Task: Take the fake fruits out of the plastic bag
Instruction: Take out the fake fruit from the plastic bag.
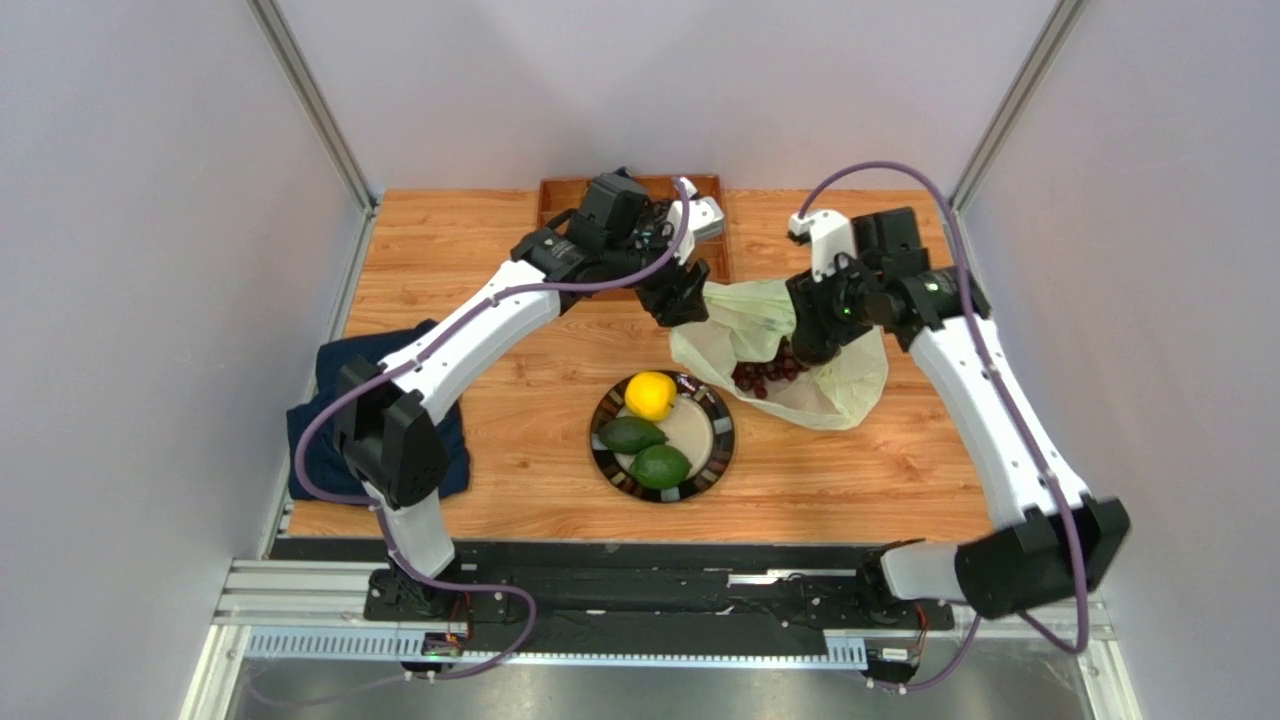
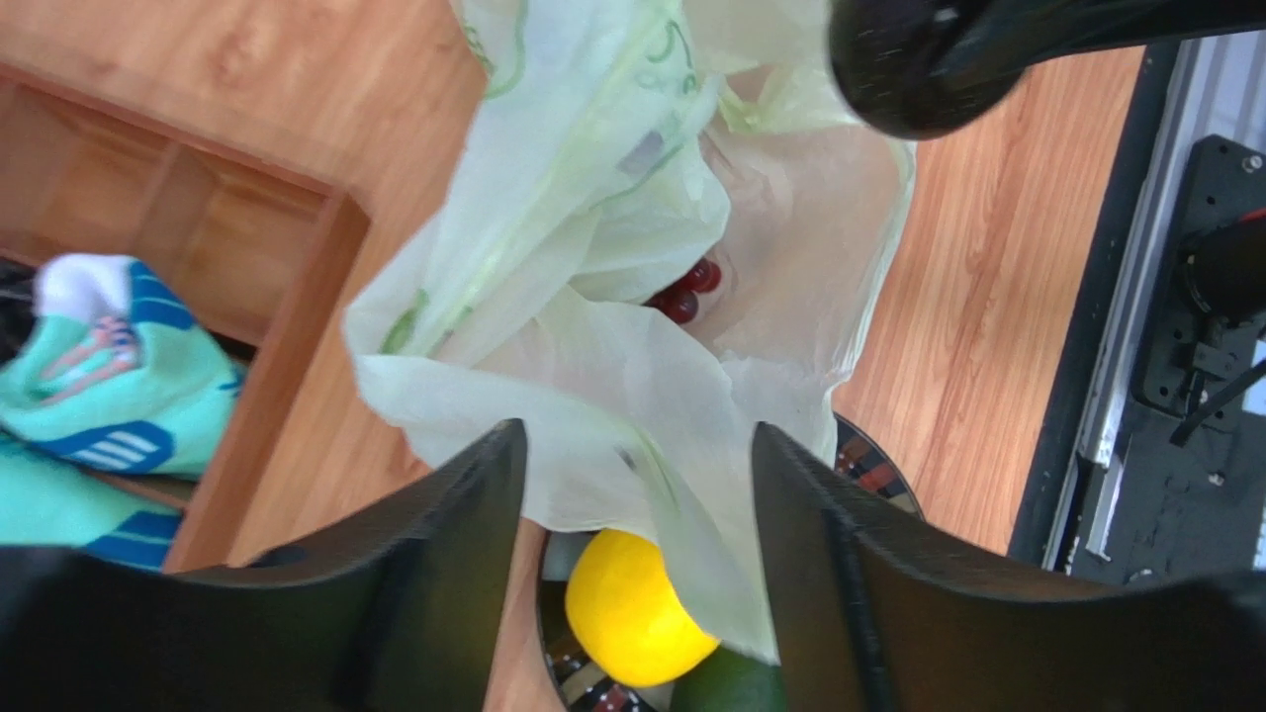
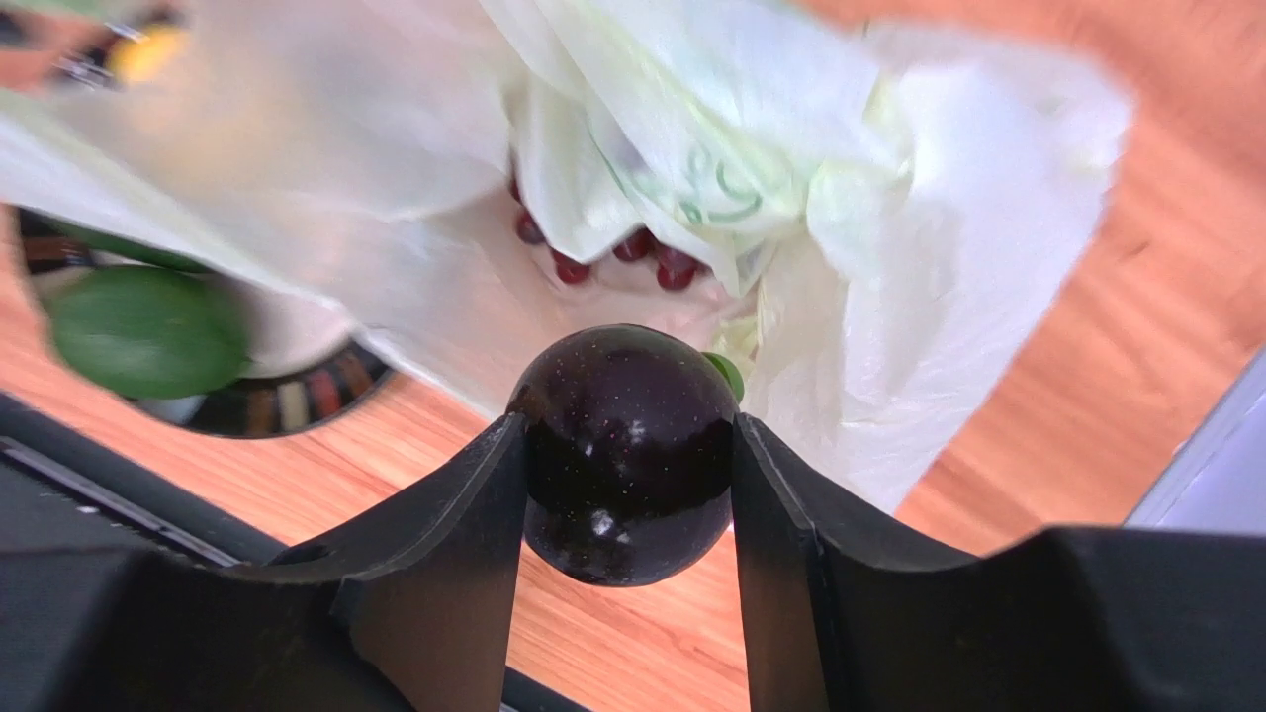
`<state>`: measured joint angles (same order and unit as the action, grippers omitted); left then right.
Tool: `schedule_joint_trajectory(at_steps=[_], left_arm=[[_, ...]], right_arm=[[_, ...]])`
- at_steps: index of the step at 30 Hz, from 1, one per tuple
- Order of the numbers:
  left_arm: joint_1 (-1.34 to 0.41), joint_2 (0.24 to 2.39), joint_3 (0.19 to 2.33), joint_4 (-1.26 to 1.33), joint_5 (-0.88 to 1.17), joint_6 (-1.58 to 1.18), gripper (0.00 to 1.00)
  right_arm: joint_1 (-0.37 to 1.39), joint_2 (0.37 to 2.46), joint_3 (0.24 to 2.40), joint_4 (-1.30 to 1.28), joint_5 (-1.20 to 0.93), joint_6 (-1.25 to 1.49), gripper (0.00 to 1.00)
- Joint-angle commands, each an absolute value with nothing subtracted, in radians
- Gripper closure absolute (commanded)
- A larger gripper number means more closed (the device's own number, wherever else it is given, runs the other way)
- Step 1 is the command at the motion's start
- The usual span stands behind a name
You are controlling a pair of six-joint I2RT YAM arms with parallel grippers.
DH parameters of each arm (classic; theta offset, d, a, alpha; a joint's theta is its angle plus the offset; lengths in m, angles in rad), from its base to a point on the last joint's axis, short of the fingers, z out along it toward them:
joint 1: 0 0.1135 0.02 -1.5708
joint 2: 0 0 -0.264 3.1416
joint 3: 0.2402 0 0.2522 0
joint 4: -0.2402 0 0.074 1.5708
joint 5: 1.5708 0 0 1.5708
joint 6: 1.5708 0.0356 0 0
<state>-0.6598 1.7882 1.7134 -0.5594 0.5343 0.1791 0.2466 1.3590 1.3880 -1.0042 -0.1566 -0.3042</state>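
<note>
Black right gripper (image 3: 624,430) fingers clench a dark purple round fruit (image 3: 624,482) over the plastic bag (image 3: 951,252), right of centre; the left gripper (image 2: 639,445) hangs beside it, fingers spread and released.

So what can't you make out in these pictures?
- Plastic bag contents: in every view its folds cover all but a few red grapes.
- Dark round fruit in the right pincer: top view, hidden under the wrist.
- Wooden tray: top view, mostly behind the left arm.
- Plate: right wrist view, blurred, mostly under the bag.
</note>
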Motion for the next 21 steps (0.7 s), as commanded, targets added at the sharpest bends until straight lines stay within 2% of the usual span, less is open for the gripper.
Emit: schedule_joint_trajectory(at_steps=[1, 2, 4, 5, 10, 17, 21], left_arm=[[-0.660, 1.652, 1.805, -0.558, 0.450, 0.205, 0.29], [-0.657, 1.616, 1.810, -0.560, 0.428, 0.207, 0.23], [-0.649, 1.579, 1.809, -0.563, 0.367, 0.207, 0.21], [-0.638, 1.536, 1.802, -0.563, 0.342, 0.206, 0.16], [-0.578, 1.401, 1.654, -0.563, 0.219, 0.215, 0.13], [-0.411, 1.209, 1.421, -0.575, 0.313, 0.169, 0.15], [-0.319, 1.138, 1.371, -0.577, 0.403, 0.130, 0.17]], right_arm=[[0.325, 1.232, 1.495, -1.140, -0.276, -0.316, 0.63], [0.353, 1.214, 1.499, -1.147, -0.285, -0.322, 0.63], [0.459, 1.168, 1.500, -1.150, -0.310, -0.354, 0.61], [0.504, 1.158, 1.500, -1.155, -0.314, -0.373, 0.61], [0.753, 1.214, 1.515, -1.141, -0.359, -0.436, 0.60], [0.801, 1.451, 1.592, -1.106, -0.439, -0.546, 0.61], [0.802, 1.531, 1.614, -1.140, -0.463, -0.543, 0.63]])
